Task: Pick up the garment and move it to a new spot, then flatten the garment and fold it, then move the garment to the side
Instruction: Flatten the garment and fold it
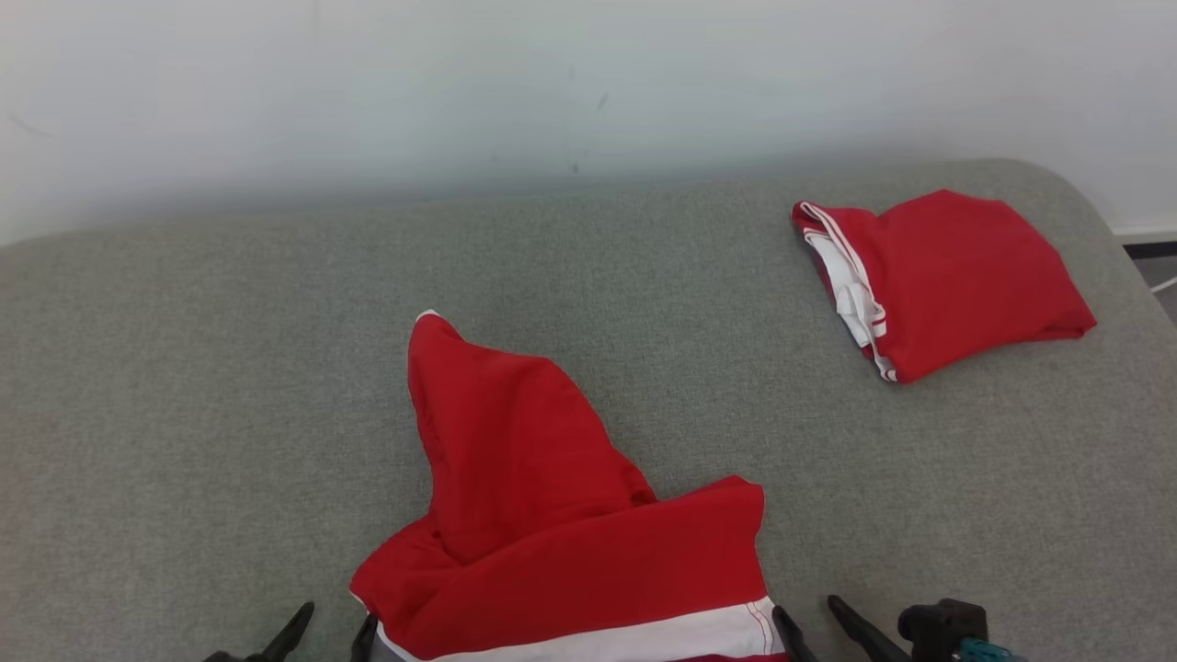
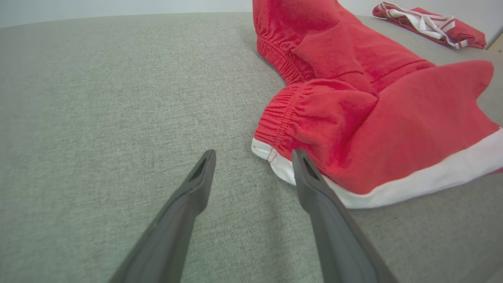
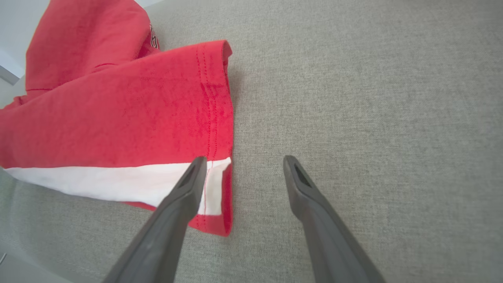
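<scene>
Red soft-knit shorts, edged with a broad white band, lie rumpled at the near middle of the grey woven tabletop. One part peaked into a blunt cone pointing toward the pale wall; elastic waistband gathered in fine ribs; hem double-stitched. Left hand released, its dark tapered fingers spread wide and grasping nothing, one tip just beside the white corner of the waistband. Right hand also released and empty, one finger over the white band at the hemmed corner, the other over bare grey weave. Well apart at the far right, a folded red garment with white trim, a rounded packet.
</scene>
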Available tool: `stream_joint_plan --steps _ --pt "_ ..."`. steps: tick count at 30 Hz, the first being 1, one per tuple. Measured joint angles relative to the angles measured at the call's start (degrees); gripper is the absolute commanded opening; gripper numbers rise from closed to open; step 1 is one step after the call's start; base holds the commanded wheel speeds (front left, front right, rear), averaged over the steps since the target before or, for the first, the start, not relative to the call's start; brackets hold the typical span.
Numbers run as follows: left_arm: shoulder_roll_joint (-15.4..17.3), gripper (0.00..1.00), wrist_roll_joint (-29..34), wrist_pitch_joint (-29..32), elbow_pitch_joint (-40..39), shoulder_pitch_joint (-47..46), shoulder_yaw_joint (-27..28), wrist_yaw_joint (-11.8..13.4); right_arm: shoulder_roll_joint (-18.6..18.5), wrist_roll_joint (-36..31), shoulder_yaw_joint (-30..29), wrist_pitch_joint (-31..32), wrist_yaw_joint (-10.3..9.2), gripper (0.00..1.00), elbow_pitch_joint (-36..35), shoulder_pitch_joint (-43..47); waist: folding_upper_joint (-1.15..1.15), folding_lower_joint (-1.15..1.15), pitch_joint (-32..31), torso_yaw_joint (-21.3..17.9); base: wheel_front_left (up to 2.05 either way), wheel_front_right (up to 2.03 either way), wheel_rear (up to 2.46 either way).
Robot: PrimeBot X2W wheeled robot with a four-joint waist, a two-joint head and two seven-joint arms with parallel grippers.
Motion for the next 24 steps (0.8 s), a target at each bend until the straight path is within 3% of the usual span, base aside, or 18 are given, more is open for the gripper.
stream_joint_plan --steps 11,12,13,15,16,18,24 --pt "3.1 1.00 -1.1 -0.8 4.9 -6.6 -8.3 -0.5 0.8 2.6 5.6 -1.7 0.00 0.99 5.5 -4.1 0.00 0.00 2.5 -0.6 0.00 0.00 0.00" --pt "3.4 1.00 -1.7 -0.8 5.2 -6.9 -9.8 -0.5 0.8 2.9 6.1 -1.7 0.00 0.91 5.9 -4.4 0.00 0.00 2.4 -0.7 0.00 0.00 0.00" --pt "3.6 1.00 -2.3 -0.8 5.5 -7.2 -11.2 -0.5 0.9 3.2 6.6 -2.0 0.00 0.47 6.3 -4.7 0.00 0.00 2.3 -0.7 0.00 0.00 0.00" --pt "4.3 1.00 -3.7 -0.8 6.3 -7.7 -14.1 -0.5 0.9 3.8 7.3 -2.1 0.00 0.11 7.1 -5.1 0.00 0.00 2.1 -0.8 0.00 0.00 0.00" --pt "4.7 0.63 -4.0 -1.1 6.7 -8.1 -14.9 -0.5 0.9 4.2 7.7 -2.2 0.00 0.00 7.4 -5.4 0.00 0.00 2.1 -0.8 0.00 0.00 0.00" --pt "5.4 0.00 -5.0 -1.5 7.6 -8.9 -15.7 -0.5 0.9 4.6 8.5 -2.6 0.00 0.00 8.0 -5.8 0.00 0.00 1.9 -0.8 0.00 0.00 0.00" --pt "5.5 0.00 -6.1 -2.8 9.0 -9.5 -15.5 -0.5 0.4 5.0 8.8 -6.1 0.00 0.00 7.7 -7.1 0.00 0.00 1.2 -0.5 0.00 0.00 0.00"
